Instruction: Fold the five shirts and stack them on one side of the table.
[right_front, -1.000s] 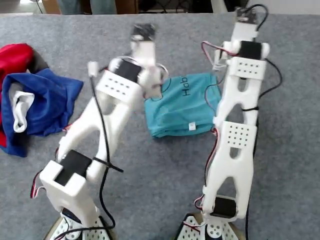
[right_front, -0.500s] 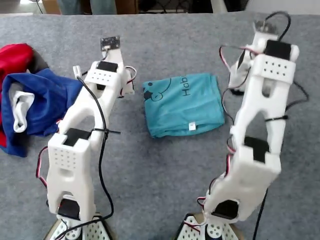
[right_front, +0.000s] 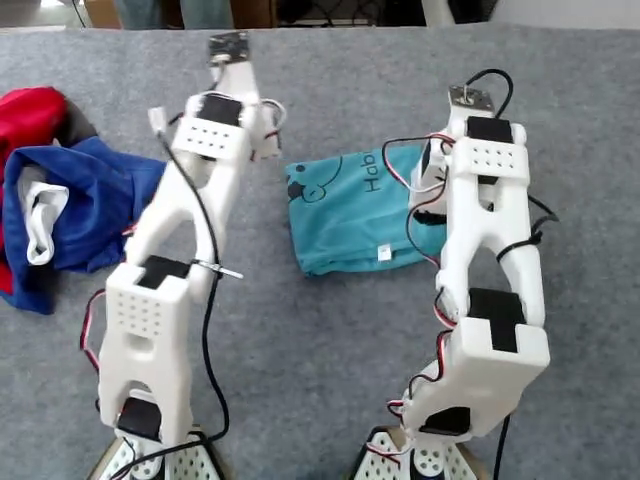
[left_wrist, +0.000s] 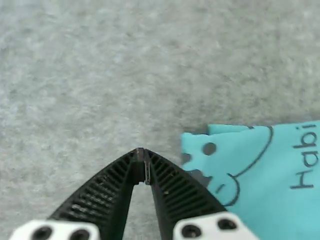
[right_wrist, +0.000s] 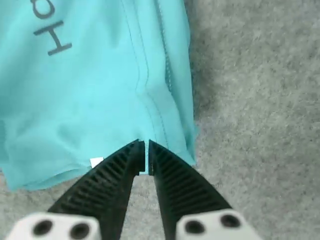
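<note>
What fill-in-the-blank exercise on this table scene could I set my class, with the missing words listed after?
1. The teal shirt between the two arms is already ____.
2. The left hand is ____, over bare table beside that shirt's corner.
3. The heap of unfolded shirts, with a blue shirt on top, lies on the robot's ____ side.

Missing words: folded; shut; left.
</note>
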